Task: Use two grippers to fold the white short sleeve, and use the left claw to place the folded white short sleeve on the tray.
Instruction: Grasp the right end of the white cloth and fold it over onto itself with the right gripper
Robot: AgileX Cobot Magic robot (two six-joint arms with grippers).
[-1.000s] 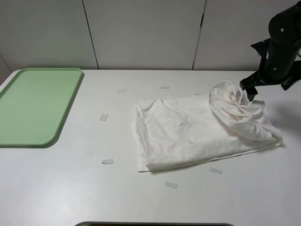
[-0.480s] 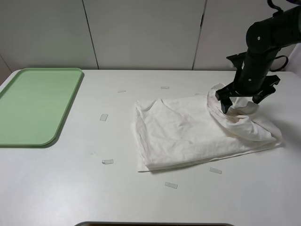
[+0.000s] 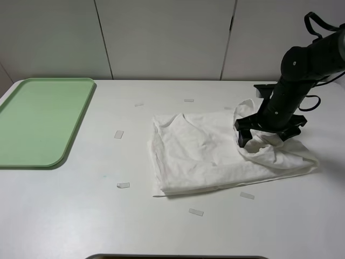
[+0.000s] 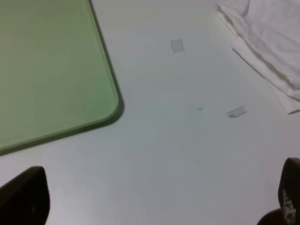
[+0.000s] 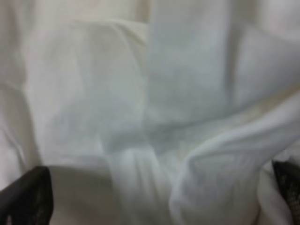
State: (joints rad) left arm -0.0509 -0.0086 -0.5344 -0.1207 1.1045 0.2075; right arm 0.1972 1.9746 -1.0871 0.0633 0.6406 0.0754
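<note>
The white short sleeve lies folded and wrinkled on the table right of centre, its right end bunched up. My right gripper is pressed down into that bunch, open, with cloth lying between its fingers. In the right wrist view the white short sleeve fills the picture and the right gripper shows only two black fingertips, wide apart. The light-green tray lies at the far left. The left arm is outside the high view. Its wrist view shows the left gripper open above bare table between the tray and the shirt's edge.
Small pale tape strips lie around the shirt: one to its left, one lower left, one in front, one at the front right and two behind. White wall panels stand behind the table.
My right arm has swung left and down from beside the shirt's far right end onto the bunched cloth, which now lies flatter. The jaws stayed open.
</note>
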